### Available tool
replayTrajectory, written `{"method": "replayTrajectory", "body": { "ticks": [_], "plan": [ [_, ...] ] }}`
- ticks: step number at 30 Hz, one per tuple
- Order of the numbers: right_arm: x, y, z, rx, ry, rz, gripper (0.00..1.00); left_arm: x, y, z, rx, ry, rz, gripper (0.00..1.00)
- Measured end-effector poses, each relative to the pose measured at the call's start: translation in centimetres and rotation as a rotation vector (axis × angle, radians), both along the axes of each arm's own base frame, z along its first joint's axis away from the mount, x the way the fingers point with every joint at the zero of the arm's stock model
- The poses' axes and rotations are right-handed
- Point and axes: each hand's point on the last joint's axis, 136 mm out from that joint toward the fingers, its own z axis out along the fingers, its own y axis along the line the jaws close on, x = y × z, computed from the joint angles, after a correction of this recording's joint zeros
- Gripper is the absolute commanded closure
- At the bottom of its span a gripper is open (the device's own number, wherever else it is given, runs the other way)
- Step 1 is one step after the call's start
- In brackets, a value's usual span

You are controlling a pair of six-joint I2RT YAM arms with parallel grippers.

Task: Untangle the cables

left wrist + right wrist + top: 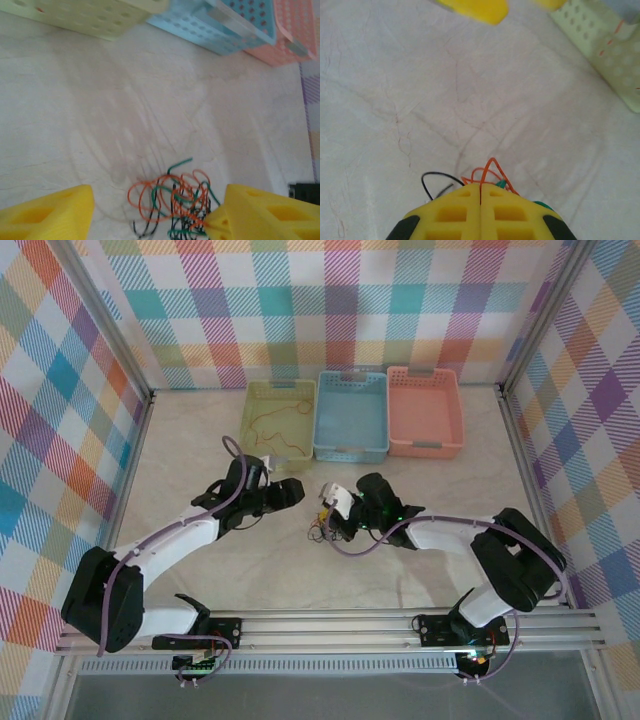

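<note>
White-black arms point(170, 536), lilac cables point(352, 551), yellow claws point(481, 190).

3 baskets are counted: yellow-green basket point(250, 420), blue basket point(352, 377), pink basket point(425, 372). 2 grippers are seen: left gripper point(297, 490), right gripper point(326, 514). 1 cable bundle point(175, 200) & 1 separate red wire point(272, 426) are noted.

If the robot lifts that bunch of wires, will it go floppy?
Probably floppy: the cables lie in loose curly loops. Likely light, being so thin. They may lift as one clump, since the colours interloop where the right gripper pinches them.
</note>
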Motion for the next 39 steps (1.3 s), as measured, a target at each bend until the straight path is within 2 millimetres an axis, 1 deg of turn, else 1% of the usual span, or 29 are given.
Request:
{"method": "replayTrajectory", "body": {
  "ticks": [2, 4, 8, 9, 11, 13, 15, 18, 24, 26, 29, 36, 38, 39],
  "plan": [
    [0.2, -0.5, 0.8, 0.046, 0.002, -0.01, 1.0, -0.8, -0.9, 0.5, 0.015, -0.034, -0.053, 0.32],
    [0.4, -1.0, 1.5, 0.087, 0.003, -0.019, 1.0, -1.7, -1.7, 1.5, 0.036, -0.086, -0.104, 0.29],
    [-0.3, -1.5, 3.0, 0.185, -0.005, 0.007, 1.0, -3.0, -2.4, 4.5, 0.052, -0.218, -0.17, 0.26],
    [-0.6, -1.5, 3.4, 0.206, -0.01, 0.02, 1.0, -3.2, -2.4, 5.5, 0.049, -0.255, -0.184, 0.26],
    [-1.1, -1.4, 4.1, 0.239, -0.023, 0.047, 1.0, -3.5, -2.7, 6.8, 0.042, -0.317, -0.22, 0.23],
    [-1.5, -1.1, 4.9, 0.272, -0.038, 0.075, 1.0, -4.1, -3.6, 8.3, 0.02, -0.414, -0.285, 0.23],
    [-1.8, -1.0, 5.5, 0.297, -0.051, 0.097, 1.0, -5.1, -4.5, 8.7, 0.025, -0.471, -0.355, 0.23],
    [-2.5, -0.9, 6.1, 0.326, -0.064, 0.131, 1.0, -6.2, -5.5, 8.8, 0.058, -0.538, -0.439, 0.22],
    [-3.7, -1.1, 7.3, 0.362, -0.087, 0.18, 1.0, -7.5, -6.4, 7.6, 0.141, -0.598, -0.553, 0.19],
    [-3.9, -1.1, 7.9, 0.373, -0.102, 0.19, 1.0, -7.7, -6.4, 7.1, 0.164, -0.596, -0.574, 0.19],
    [-4.3, -1.3, 8.6, 0.388, -0.117, 0.203, 1.0, -7.8, -6.1, 6.5, 0.196, -0.588, -0.59, 0.2],
    [-4.7, -2.0, 9.9, 0.419, -0.148, 0.222, 1.0, -8.4, -6.2, 6.1, 0.189, -0.574, -0.623, 0.23],
    [-4.7, -2.0, 10.1, 0.425, -0.148, 0.227, 1.0, -8.7, -6.4, 6.2, 0.176, -0.572, -0.636, 0.25],
    [-4.7, -2.1, 10.1, 0.427, -0.146, 0.23, 1.0, -8.8, -6.5, 6.2, 0.169, -0.569, -0.643, 0.29]
  ]
}}
